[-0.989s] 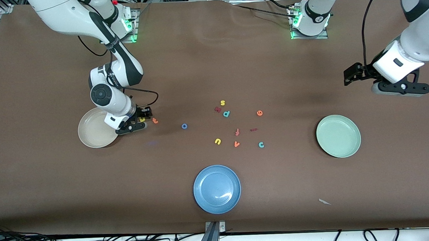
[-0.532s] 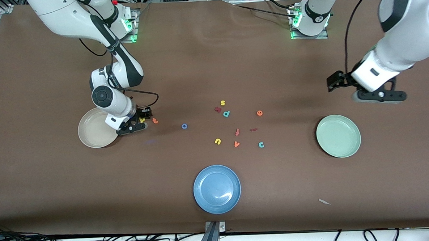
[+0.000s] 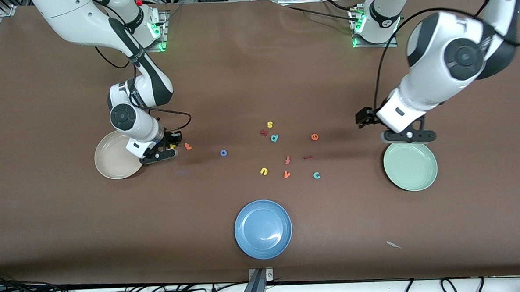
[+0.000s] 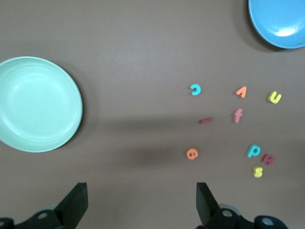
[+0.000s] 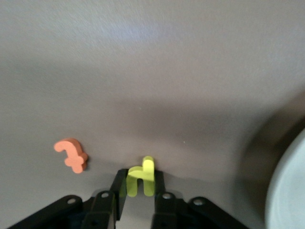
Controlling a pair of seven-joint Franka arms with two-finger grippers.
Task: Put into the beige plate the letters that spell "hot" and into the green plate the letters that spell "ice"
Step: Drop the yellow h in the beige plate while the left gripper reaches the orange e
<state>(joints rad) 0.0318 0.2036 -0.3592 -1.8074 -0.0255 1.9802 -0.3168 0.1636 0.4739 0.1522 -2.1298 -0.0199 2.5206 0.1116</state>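
Right gripper [image 5: 137,193] low at table beside beige plate [image 3: 111,163], fingers clamped on yellow "h" [image 5: 141,177]; likely pinched by its legs so it lifts clean for short hop into plate. Orange "t" [image 3: 188,146] just beside gripper, blue "o" [image 3: 223,153] farther from plate; both on table. Beige plate holds 0 letters.

Left gripper [image 4: 140,210] over table near green plate [image 3: 410,165], fingers wide apart, nothing held. Orange "e" [image 3: 314,137], dark red "i" [image 3: 307,157], teal "c" [image 3: 316,175] lie between plates, nearer green plate. Green plate holds 0 letters.

Right gripper [image 5: 136,191] jaws pinched; left gripper [image 4: 140,205] jaws wide.
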